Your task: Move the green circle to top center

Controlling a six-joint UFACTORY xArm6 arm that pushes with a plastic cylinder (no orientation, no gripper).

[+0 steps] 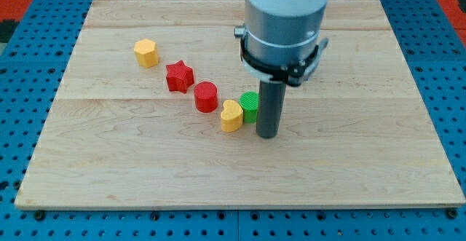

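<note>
The green circle [250, 105] sits near the middle of the wooden board, partly hidden by my rod on its right side. It touches a yellow heart [231, 116] on its left. My tip [267, 135] rests on the board just right of and slightly below the green circle, close against it. The arm's grey body hangs over the board's top centre and hides that area.
A red cylinder [206, 97], a red star [179, 76] and a yellow hexagon [146, 52] run in a diagonal line up toward the view's left. The wooden board [364, 161] lies on a blue pegboard surface.
</note>
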